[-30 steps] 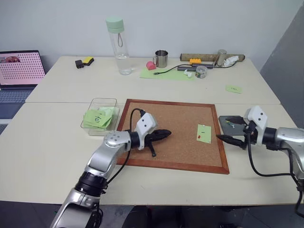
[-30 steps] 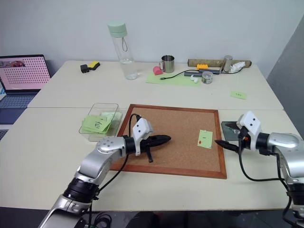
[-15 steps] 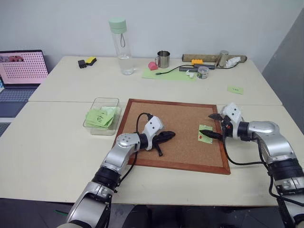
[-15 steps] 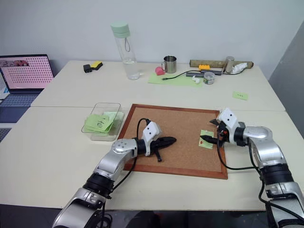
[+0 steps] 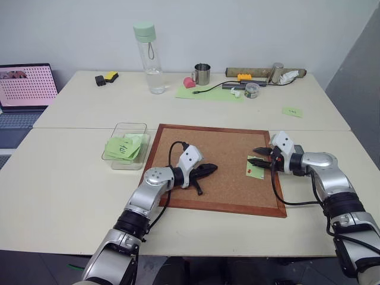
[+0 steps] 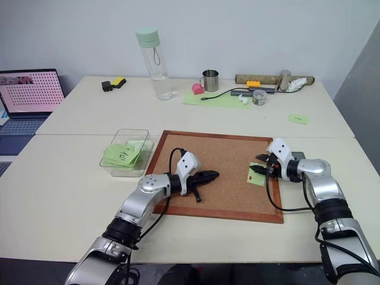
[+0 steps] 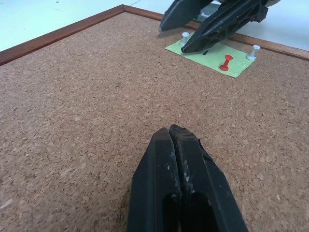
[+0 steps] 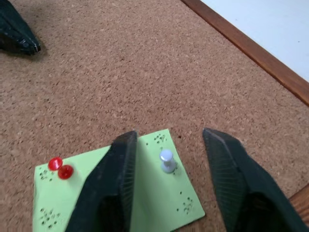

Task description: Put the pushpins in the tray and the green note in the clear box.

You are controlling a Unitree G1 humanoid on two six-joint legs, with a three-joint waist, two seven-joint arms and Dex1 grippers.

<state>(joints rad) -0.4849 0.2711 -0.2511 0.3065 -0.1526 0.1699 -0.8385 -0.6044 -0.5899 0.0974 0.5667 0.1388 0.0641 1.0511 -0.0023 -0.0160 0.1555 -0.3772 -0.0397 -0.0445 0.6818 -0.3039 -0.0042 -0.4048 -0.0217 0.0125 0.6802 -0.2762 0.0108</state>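
The green note (image 5: pixel 256 173) lies pinned near the right edge of the cork board (image 5: pixel 214 148). A red pushpin (image 7: pixel 226 62) and two white pushpins (image 7: pixel 252 50) stand in it. My right gripper (image 5: pixel 252 155) hovers low over the note, open, its fingers (image 8: pixel 116 188) either side of one white pushpin (image 8: pixel 167 160) without touching it. My left gripper (image 5: pixel 212 168) rests shut on the board's middle, holding nothing. The clear box (image 5: pixel 132 124) sits off the board's left edge with green slips in it. A sliver of the tray (image 6: pixel 299 156) shows behind my right wrist.
On the far table stand a water bottle (image 5: pixel 146 56), a metal mug (image 5: pixel 202 73), a large green sheet (image 5: pixel 208 92) with a cable, and clutter at the back right. A loose green slip (image 5: pixel 291 111) lies at the far right. A laptop (image 5: pixel 27 86) is at the left.
My right gripper has swung from beside the tray in over the note, and its fingers have narrowed around the white pushpin. The left gripper has sunk a little, still shut.
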